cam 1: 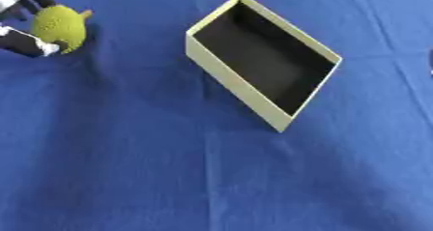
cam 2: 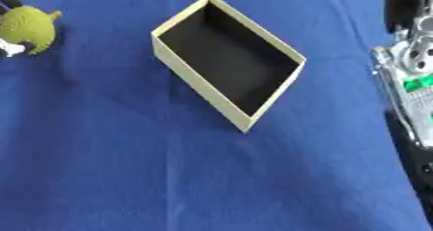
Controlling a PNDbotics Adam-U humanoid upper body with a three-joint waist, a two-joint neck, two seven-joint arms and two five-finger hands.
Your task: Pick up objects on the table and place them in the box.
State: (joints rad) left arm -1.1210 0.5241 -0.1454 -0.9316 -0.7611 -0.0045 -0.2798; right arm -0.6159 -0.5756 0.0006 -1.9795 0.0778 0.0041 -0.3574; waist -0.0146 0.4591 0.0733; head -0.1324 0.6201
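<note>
A yellow-green spiky fruit (cam 1: 61, 27) with a short stem is at the far upper left, over the blue cloth. My left hand (cam 1: 25, 42) is shut on it, black and white fingers curling round its left side and underside. The open box (cam 1: 262, 56) has cream walls and a black inside. It sits askew on the cloth to the right of the fruit, with nothing in it. My right hand (cam 2: 409, 73) shows only in the right eye view, along the right edge: silver with a green spot, fingers pointing up, holding nothing.
Blue cloth (cam 1: 127, 167) covers the whole table. A wide stretch of it lies between the fruit and the box's near wall (cam 1: 233, 87). My right forearm (cam 2: 419, 177) runs down the right edge.
</note>
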